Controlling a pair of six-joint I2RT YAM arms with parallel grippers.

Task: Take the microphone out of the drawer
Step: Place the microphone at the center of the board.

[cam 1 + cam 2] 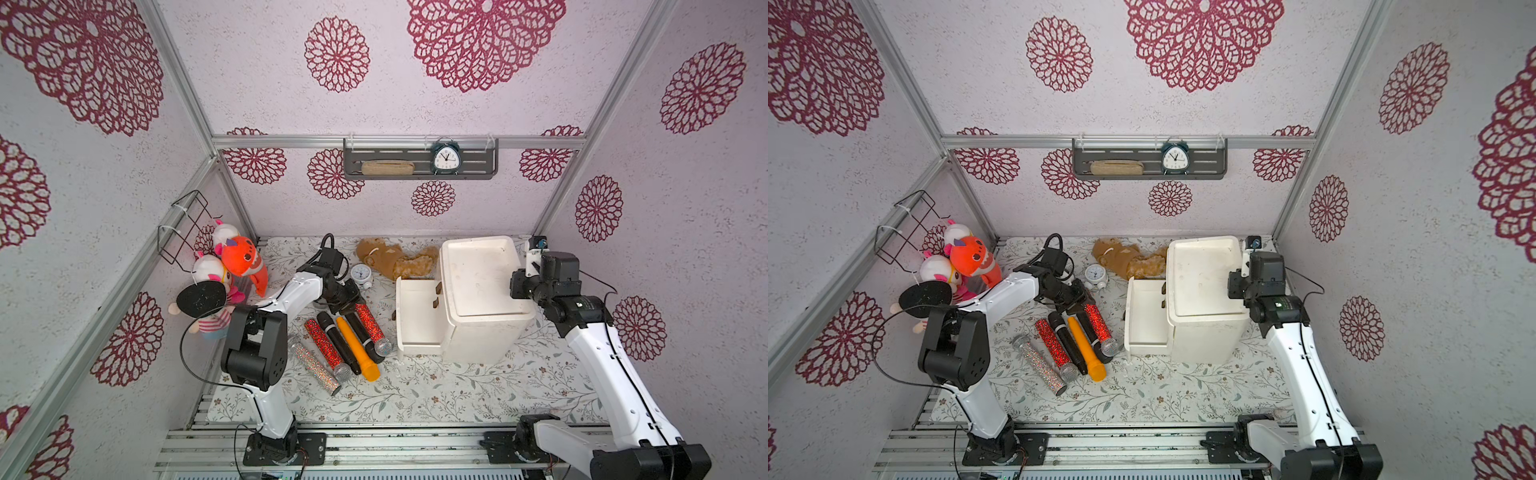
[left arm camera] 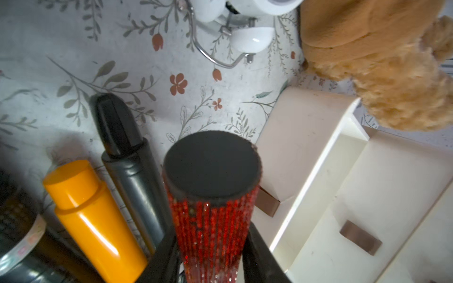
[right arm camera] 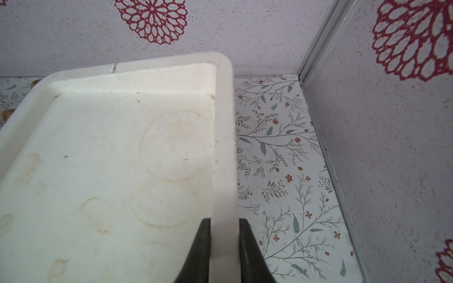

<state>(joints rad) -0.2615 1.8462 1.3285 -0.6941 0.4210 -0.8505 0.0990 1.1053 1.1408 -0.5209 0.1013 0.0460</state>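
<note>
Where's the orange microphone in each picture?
In a top view: the orange microphone lies on the table among other mics, left of the drawer box.
In a top view: same spot, left of the drawer box.
Left wrist: in view, with a black mic and the red mic between it and the drawer box.
Right wrist: not in it.
Shared landmark: the drawer box, whose top rim shows here too.

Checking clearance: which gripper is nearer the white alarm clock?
Left. Left gripper, holding a red glitter microphone, is beside the clock; right gripper clamps the white cabinet's right rim.
</note>
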